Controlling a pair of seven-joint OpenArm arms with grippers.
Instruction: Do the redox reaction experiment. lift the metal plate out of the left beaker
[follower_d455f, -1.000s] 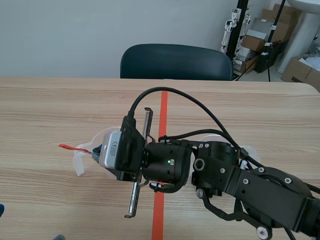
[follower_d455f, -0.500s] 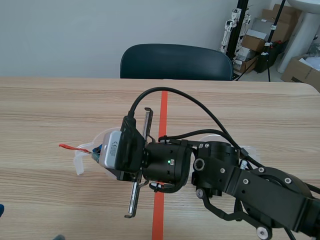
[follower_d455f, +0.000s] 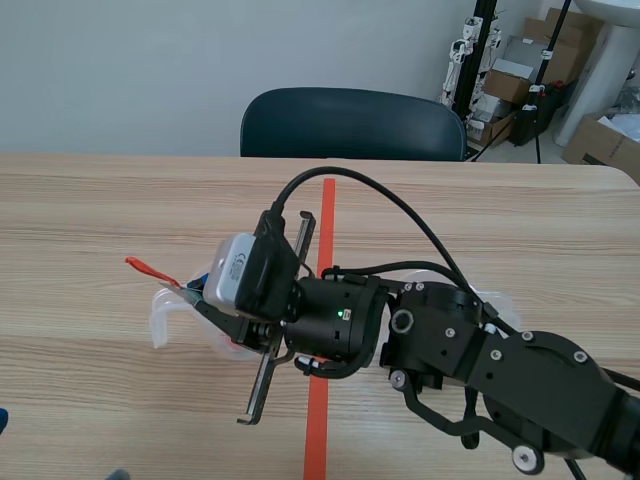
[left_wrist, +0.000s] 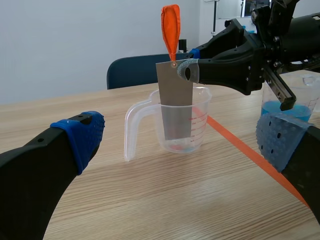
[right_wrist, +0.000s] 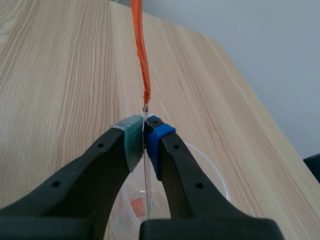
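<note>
A grey metal plate (left_wrist: 174, 95) with an orange tag (left_wrist: 170, 27) on top stands upright, its lower half inside the clear handled beaker (left_wrist: 197, 135). My right gripper (left_wrist: 189, 70) is shut on the plate's top edge from the right. In the right wrist view the pads (right_wrist: 134, 140) pinch the thin plate (right_wrist: 145, 180) edge-on, the tag (right_wrist: 141, 55) rising ahead and the beaker's rim (right_wrist: 212, 172) below. From the scene view I see the tag (follower_d455f: 142, 267) and the beaker's handle (follower_d455f: 160, 318) left of the right arm. My left gripper (left_wrist: 181, 140) is open, facing the beaker from a short distance.
A second clear beaker with blue liquid (left_wrist: 292, 102) stands to the right of the first, behind the right arm. An orange-red tape line (follower_d455f: 322, 430) runs down the table's middle. A dark chair (follower_d455f: 350, 125) stands at the table's far edge.
My right gripper has risen and tilted, carrying the plate and its orange tag a little higher out of the beaker.
</note>
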